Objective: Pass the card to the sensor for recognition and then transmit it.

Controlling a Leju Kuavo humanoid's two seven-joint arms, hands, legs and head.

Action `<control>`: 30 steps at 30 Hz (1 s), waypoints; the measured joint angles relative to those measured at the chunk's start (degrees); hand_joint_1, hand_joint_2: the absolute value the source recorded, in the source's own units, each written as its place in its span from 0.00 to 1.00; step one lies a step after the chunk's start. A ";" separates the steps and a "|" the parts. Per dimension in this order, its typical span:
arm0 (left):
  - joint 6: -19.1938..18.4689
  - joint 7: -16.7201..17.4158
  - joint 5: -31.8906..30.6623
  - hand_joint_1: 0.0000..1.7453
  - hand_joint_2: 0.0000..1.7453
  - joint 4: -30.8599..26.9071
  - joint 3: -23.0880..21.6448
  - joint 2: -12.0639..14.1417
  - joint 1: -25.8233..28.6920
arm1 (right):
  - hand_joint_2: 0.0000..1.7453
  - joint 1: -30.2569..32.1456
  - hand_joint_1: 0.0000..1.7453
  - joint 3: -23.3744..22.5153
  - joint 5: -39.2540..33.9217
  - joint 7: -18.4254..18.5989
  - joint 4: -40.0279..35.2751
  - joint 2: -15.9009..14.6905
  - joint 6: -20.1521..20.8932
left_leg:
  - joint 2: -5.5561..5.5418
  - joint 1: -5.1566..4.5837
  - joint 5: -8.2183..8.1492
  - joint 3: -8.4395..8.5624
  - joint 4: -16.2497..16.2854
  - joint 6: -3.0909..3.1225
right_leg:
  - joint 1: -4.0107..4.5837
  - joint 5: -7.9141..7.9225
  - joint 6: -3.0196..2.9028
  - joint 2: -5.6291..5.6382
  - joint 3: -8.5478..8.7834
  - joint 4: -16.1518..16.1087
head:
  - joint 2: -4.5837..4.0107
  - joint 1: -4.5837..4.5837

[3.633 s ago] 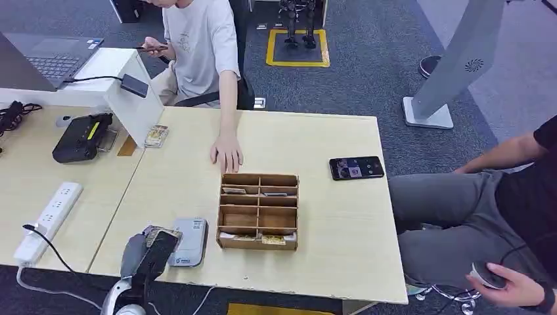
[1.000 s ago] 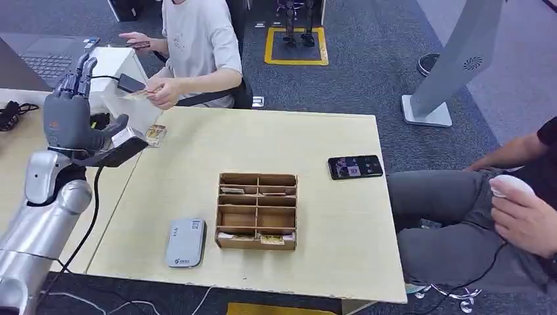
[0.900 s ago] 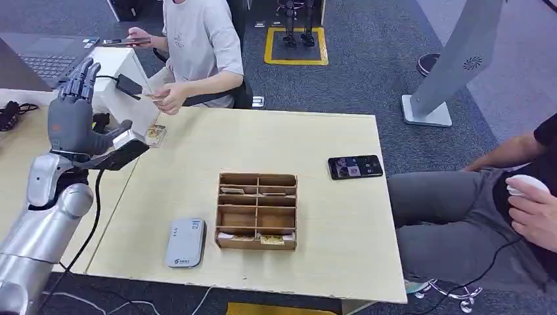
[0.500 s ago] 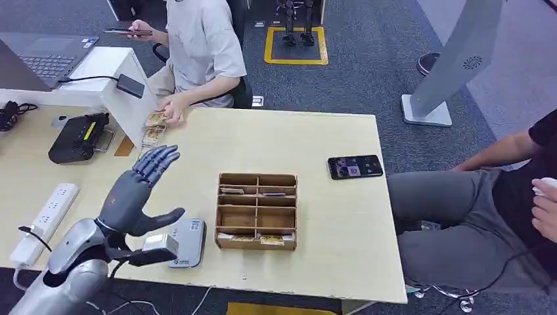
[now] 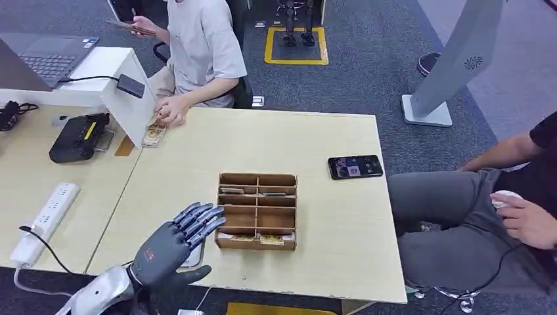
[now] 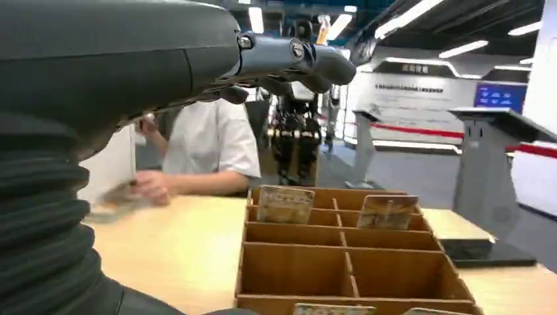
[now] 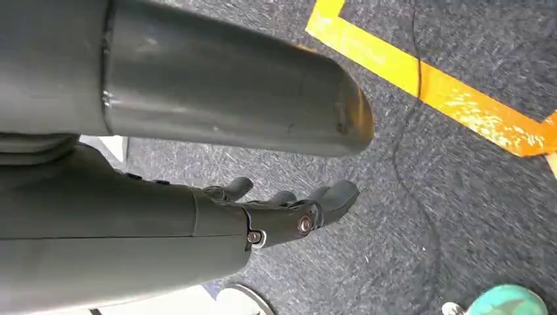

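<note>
Our left hand (image 5: 172,244), fingers spread and holding nothing, hovers over the sensor (image 5: 194,254) beside the wooden organizer (image 5: 258,210); cards (image 6: 284,203) stand in its slots, so pickup and scanning apparently remain. Right hand (image 7: 289,210) hangs open.

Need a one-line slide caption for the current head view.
Left hand open, fingers spread over the table's near edge beside the wooden card organizer; a seated person's hand rests on cards at the far corner.

Cards (image 6: 285,203) upright in wooden organizer (image 6: 348,262)
</note>
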 joint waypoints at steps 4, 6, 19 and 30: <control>1.92 1.70 -3.03 0.00 1.00 0.96 -1.09 0.00 -0.05 | 0.00 0.01 0.00 0.00 0.17 0.17 -0.72 0.17 0.48 | 0.00 0.00 0.00 0.00 0.00 0.00 | 0.00 0.00 0.00 0.00 -0.01 0.00 | 0.00 0.00; 1.96 1.83 -3.33 0.00 1.00 1.31 -1.46 0.00 -0.06 | 0.00 0.02 0.00 0.00 0.20 0.17 -0.96 0.31 0.57 | 0.00 0.00 0.00 0.00 0.00 0.00 | 0.00 0.00 0.00 0.00 0.00 0.00 | 0.00 0.00; 8.21 13.33 -16.84 0.00 1.00 10.64 -5.09 -5.23 -2.36 | 0.00 0.06 0.00 -0.02 -0.55 2.51 -4.11 1.42 3.30 | -0.01 -0.01 0.00 0.01 0.01 0.00 | -0.01 0.01 0.00 -0.01 0.01 -0.01 | 0.00 0.00; 8.06 13.24 -16.16 0.00 1.00 12.24 -6.49 -6.82 -2.41 | 0.00 0.19 0.00 -0.04 -0.77 2.56 -5.00 1.77 3.47 | 0.00 0.00 0.00 0.01 0.00 0.00 | 0.00 0.01 0.00 -0.01 -0.02 0.00 | -0.02 0.00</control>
